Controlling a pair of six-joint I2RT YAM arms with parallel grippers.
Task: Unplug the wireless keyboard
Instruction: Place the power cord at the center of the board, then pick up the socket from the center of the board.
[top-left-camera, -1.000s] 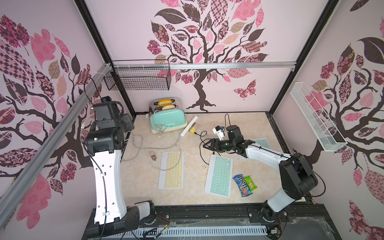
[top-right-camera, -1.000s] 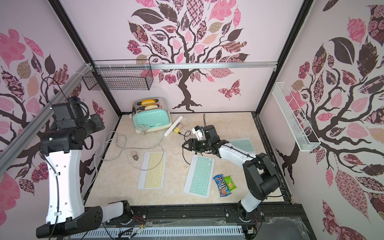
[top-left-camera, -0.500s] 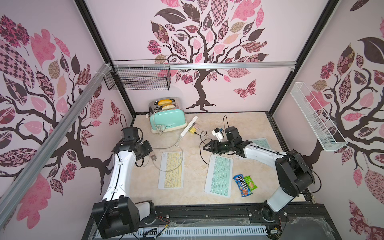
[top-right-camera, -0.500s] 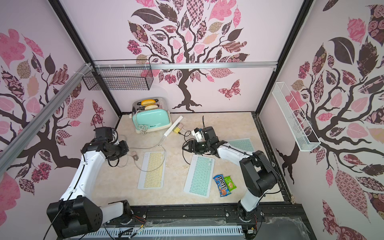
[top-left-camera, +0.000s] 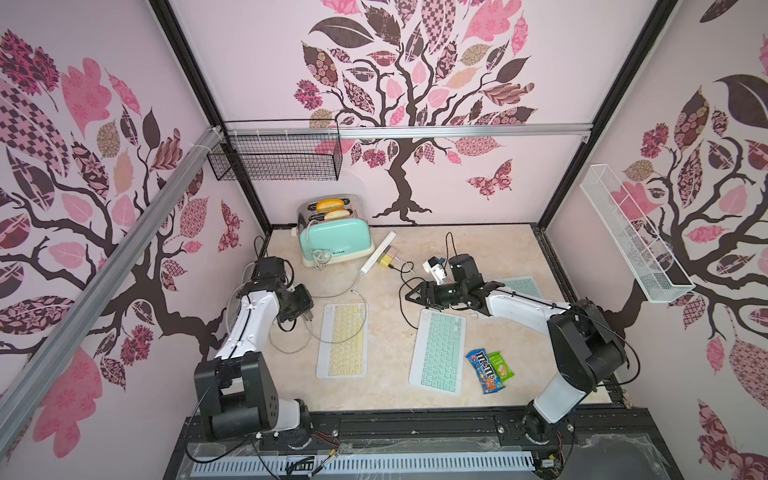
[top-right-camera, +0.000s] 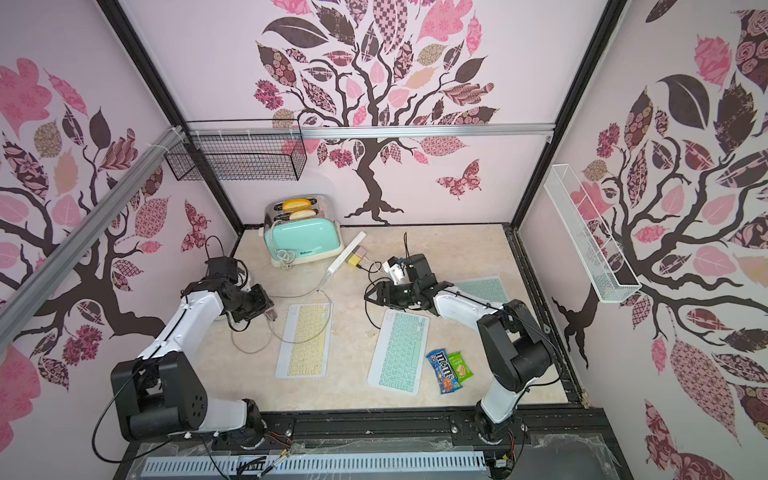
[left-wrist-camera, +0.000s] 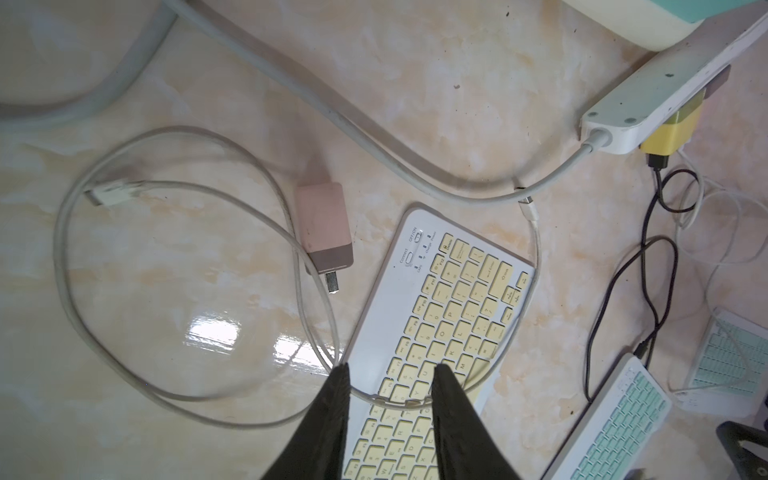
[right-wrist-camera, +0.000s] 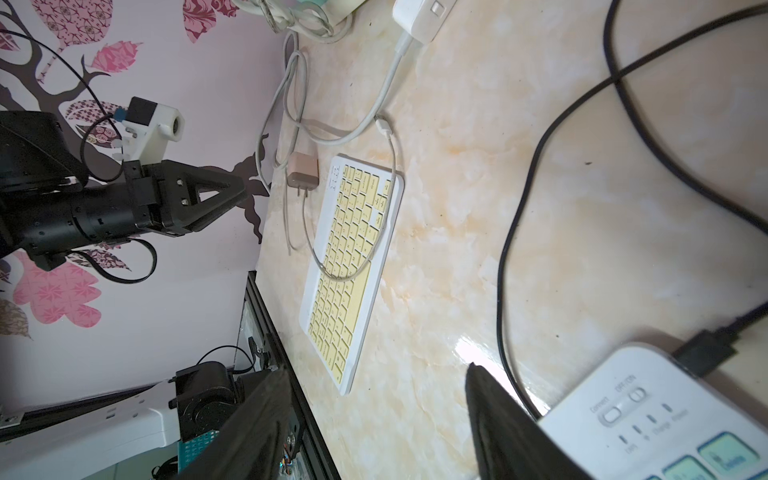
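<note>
A green wireless keyboard (top-left-camera: 438, 353) (right-wrist-camera: 665, 415) lies right of centre. A black cable's plug (right-wrist-camera: 702, 353) sits in its back edge, and the cable (right-wrist-camera: 511, 232) runs to a yellow adapter (top-left-camera: 385, 260) in the white power strip (top-left-camera: 378, 257). My right gripper (top-left-camera: 411, 295) (right-wrist-camera: 376, 370) hovers open just behind that keyboard, holding nothing. A yellow keyboard (top-left-camera: 343, 338) (left-wrist-camera: 449, 316) lies to the left. The connector (left-wrist-camera: 528, 205) of a loose white cable rests free beside its corner. My left gripper (top-left-camera: 307, 316) (left-wrist-camera: 388, 370) stands open over the yellow keyboard's edge, empty.
A pink adapter (left-wrist-camera: 324, 224) lies unplugged on the table inside the white cable's loop (left-wrist-camera: 187, 191). A mint toaster (top-left-camera: 336, 239) stands at the back. Candy packs (top-left-camera: 486, 370) lie right of the green keyboard. Another green keyboard (top-left-camera: 519, 286) lies under my right arm.
My left arm has swung down from high at the left wall to the yellow keyboard's left edge, and its jaws have opened. My right gripper has sunk slightly.
</note>
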